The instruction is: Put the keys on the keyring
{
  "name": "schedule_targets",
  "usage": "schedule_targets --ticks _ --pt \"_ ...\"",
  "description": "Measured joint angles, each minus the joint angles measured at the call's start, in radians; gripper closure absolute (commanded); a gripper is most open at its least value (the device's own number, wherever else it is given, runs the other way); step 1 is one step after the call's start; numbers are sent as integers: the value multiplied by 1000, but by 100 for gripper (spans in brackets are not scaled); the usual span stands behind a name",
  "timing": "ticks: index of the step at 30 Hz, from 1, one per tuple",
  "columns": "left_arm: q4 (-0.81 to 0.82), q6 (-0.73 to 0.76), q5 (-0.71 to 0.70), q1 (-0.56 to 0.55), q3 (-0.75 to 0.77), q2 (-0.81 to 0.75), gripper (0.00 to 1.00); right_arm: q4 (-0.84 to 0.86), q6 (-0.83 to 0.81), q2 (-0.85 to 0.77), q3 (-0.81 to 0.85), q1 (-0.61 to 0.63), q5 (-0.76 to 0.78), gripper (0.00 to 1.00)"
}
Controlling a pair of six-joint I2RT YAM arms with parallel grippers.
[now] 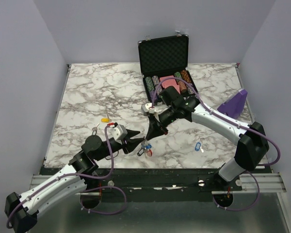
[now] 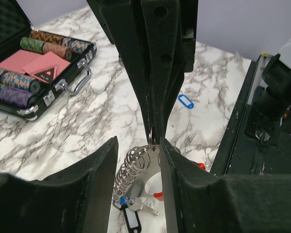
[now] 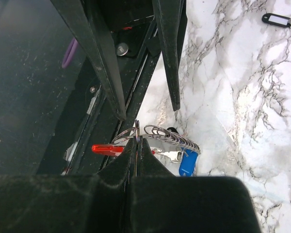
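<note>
Hanging keyring, long axis upright

The left fingers and right fingers come nearly tip to tip over the marble bench, with the keyring at their tips. A light blue key lies right of the right fingers, a yellow key beyond the left fingers, and an open chip case behind the right fingers.

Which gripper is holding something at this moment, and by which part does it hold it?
The right gripper pinches a thin wire loop at the top of the keyring. The left gripper stands open beside it, holding nothing.
</note>
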Motion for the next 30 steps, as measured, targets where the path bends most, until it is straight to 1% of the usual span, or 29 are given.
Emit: schedule_targets --ticks 5,13,19,22,30 --pt "-43 22 25 4 31 71 62 -9 -6 0 0 0 3 99" --pt "-45 26 66 6 50 138 70 -13 -8 0 0 0 14 99" --pt "-34 25 85 7 51 155 71 -18 -14 0 0 0 21 99" --pt "-32 25 86 11 51 155 73 -18 -15 0 0 0 21 99" --pt "-25 22 87 22 51 127 74 -18 -15 0 0 0 21 99"
